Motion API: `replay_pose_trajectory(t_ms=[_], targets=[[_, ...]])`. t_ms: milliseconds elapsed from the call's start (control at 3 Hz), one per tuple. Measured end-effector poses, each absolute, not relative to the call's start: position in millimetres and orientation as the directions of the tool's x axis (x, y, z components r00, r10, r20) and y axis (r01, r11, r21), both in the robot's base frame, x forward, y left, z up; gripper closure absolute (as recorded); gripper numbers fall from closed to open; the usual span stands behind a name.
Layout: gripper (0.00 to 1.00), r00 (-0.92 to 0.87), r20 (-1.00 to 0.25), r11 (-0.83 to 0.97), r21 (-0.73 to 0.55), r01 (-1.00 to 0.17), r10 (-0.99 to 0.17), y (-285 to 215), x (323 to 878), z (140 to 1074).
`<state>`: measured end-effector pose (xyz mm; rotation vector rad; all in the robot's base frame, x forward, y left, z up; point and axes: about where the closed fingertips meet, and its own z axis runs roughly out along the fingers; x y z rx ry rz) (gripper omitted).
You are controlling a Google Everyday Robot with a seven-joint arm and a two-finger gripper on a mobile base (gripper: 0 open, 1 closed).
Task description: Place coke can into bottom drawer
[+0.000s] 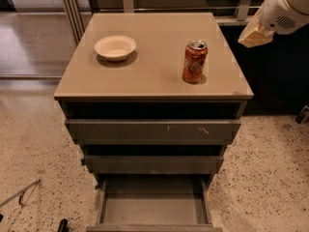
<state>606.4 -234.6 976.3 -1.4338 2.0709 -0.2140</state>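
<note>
The coke can (194, 61), red-orange with white lettering and a silver top, stands upright on the cabinet top (154, 76) near its right side. The bottom drawer (153, 209) is pulled open below; its flat grey floor shows nothing in it. My gripper (254, 34) is at the upper right, off the cabinet's right edge, above and to the right of the can and apart from it. It holds nothing that I can see.
A cream bowl (115, 47) sits on the cabinet top at the left. The two upper drawers (153, 129) are shut. A dark cabinet stands to the right, a glass partition at the back left, and speckled floor lies all around.
</note>
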Motion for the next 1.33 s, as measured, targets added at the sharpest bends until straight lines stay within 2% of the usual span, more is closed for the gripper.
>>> replay_pose_trajectory(t_ms=[1333], targets=[[0.05,-0.243,-0.545,0.458,-0.300,-0.837,-0.802,-194,644,946]])
